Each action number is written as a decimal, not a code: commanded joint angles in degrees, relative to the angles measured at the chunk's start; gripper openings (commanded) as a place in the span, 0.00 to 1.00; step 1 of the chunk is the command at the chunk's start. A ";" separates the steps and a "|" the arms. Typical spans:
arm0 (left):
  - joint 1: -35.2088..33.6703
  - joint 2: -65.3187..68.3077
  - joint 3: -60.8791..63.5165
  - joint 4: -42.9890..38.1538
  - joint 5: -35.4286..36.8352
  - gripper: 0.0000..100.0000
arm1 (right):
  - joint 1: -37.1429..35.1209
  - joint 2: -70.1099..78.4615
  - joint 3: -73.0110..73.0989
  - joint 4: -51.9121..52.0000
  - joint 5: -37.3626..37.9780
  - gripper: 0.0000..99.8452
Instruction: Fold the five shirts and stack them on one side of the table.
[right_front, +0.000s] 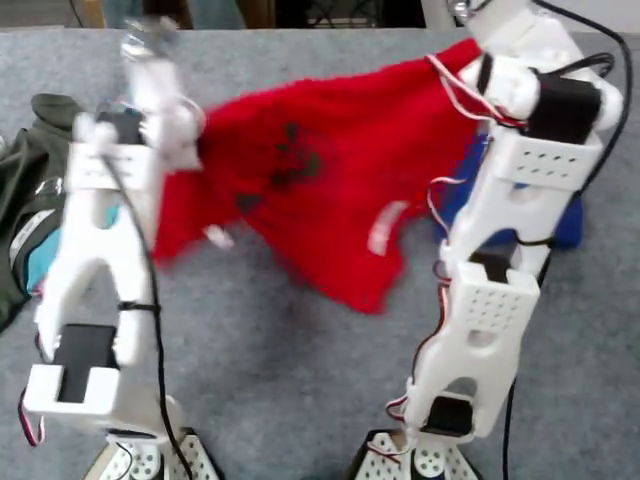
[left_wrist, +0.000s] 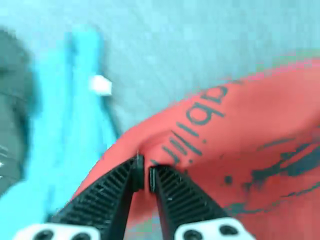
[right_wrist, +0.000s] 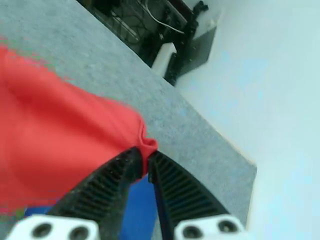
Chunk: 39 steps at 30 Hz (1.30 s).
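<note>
From my station, the left arm and right arm show white printed plastic with perforated panels, black servos, black and red-white cables, and black ribbed fingers on screw-holed white bases.

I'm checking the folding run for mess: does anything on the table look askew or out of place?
Nothing looks damaged. The red shirt hangs lopsided between the left gripper and right gripper, one corner drooping. At the left edge of the table a dark shirt and a teal shirt lie in a crumpled heap.
</note>
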 joint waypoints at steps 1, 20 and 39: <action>-2.07 -2.90 -15.69 7.38 0.26 0.03 | -1.32 -3.30 -1.10 0.26 0.62 0.01; 15.25 -2.37 41.01 2.81 -11.08 0.16 | 4.22 -8.40 7.60 0.53 4.04 0.01; 2.77 -31.47 36.00 -6.59 -13.63 0.24 | 1.23 -31.69 49.98 -3.87 20.13 0.01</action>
